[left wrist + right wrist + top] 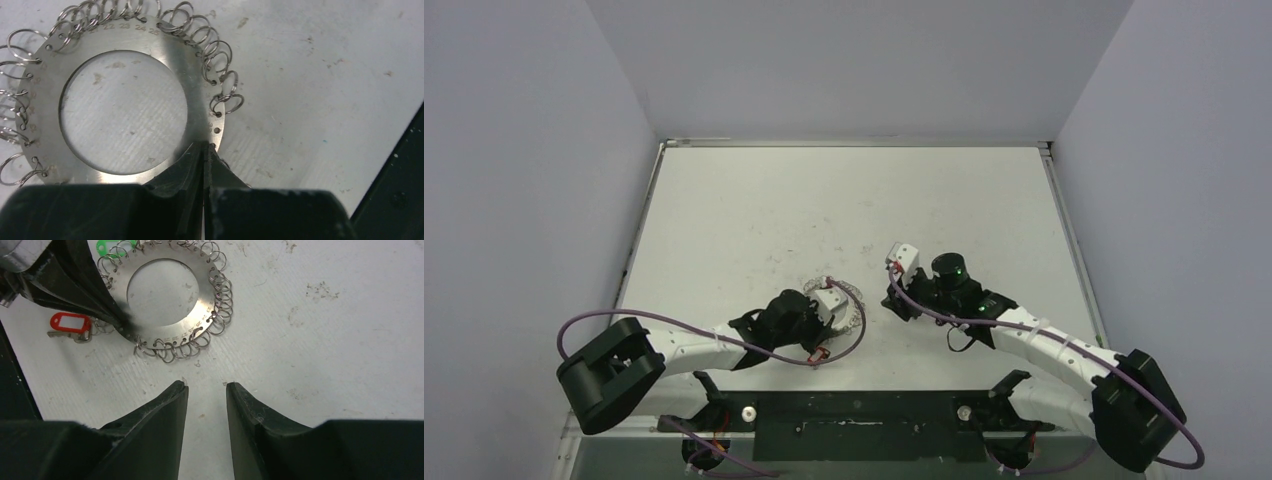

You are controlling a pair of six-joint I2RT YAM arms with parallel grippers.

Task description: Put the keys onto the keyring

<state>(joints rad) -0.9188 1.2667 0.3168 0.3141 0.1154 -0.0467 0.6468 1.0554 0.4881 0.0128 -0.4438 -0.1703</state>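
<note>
While the keyring [200, 75] lies on the counter [325, 75], its rim pinched by the fully closed left hand [205, 148], nothing is held by the half-open right hand [206, 386]; a key must next be fetched.

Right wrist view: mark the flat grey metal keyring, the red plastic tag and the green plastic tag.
Flat grey metal keyring [165, 331], right wrist view, lower band of plate.
Red plastic tag [70, 322], right wrist view, its middle.
Green plastic tag [114, 246], right wrist view, its body.

White arms [692, 350], blk joints [786, 316], purple cables [639, 315]
</note>
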